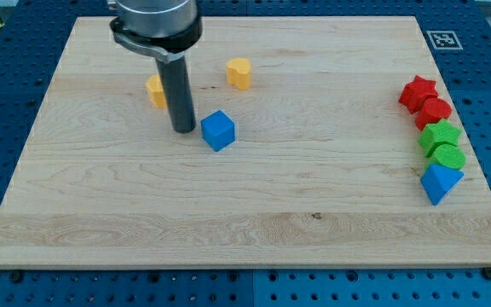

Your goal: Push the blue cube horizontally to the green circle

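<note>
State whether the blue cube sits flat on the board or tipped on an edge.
Flat. The blue cube shows a level top face and rests on the board, turned corner-forward. My tip stands just to its left in the view.

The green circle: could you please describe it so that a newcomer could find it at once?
Start at the wooden board's right edge, where a column of blocks runs downward. The green circle is fourth from the top, below the green star and above the blue triangular block. It alone there is green with a round outline.
</note>
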